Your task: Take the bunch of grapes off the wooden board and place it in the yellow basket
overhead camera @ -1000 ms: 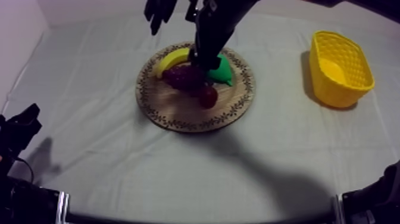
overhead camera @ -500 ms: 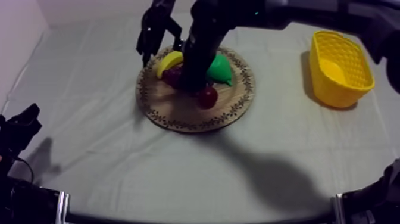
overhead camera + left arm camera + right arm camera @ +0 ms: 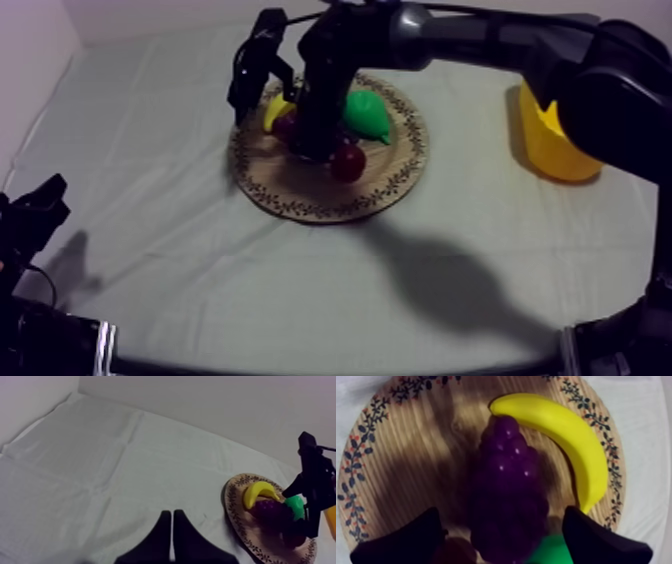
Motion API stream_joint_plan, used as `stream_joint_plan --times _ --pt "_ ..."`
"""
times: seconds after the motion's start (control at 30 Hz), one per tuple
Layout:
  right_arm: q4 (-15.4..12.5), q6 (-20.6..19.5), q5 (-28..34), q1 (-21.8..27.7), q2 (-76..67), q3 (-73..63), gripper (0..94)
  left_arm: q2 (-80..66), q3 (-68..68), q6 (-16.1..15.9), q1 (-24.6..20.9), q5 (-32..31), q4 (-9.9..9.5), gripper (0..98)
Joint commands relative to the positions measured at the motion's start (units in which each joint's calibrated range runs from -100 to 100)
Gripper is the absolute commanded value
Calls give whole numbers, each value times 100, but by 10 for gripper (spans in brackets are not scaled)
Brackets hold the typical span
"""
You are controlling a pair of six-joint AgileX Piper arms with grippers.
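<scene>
The purple bunch of grapes (image 3: 508, 486) lies on the round wooden board (image 3: 411, 451), against the banana (image 3: 566, 436). My right gripper (image 3: 503, 518) is open, one black finger on each side of the bunch. From above, the right arm reaches down from the upper right, and the right gripper (image 3: 315, 140) stands over the grapes (image 3: 292, 125) in the board's (image 3: 290, 190) middle. The yellow basket (image 3: 545, 140) stands at the right, partly hidden behind the arm. My left gripper (image 3: 171, 523) is shut on nothing, low over the cloth, at the table's left edge (image 3: 38, 210).
On the board there are also a banana (image 3: 274, 108), a green pear (image 3: 366, 115) and a small red fruit (image 3: 348, 161). The left wrist view looks across bare cloth at the board's rim (image 3: 235, 511) and the right arm (image 3: 314, 488).
My right arm has swung farther across the table and lowered its gripper onto the grapes, now hiding part of the basket. The left arm has not moved.
</scene>
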Motion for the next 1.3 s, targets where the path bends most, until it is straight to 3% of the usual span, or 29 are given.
stream_joint_plan --times 0.0,0.57,0.67,0.97,1.27 --pt "-34 19 -10 9 94 -65 904 0 2 1 -1 -1 0 0" --pt "19 -94 -1 48 651 -646 844 0 2 1 -1 -1 0 0" --pt "21 -101 -50 59 678 -659 784 0 2 1 -1 -1 0 0" --pt "50 -90 -123 60 726 -630 442 0 2 1 -1 -1 0 0" --pt "92 -149 -318 53 657 -440 390 0 2 1 -1 -1 0 0"
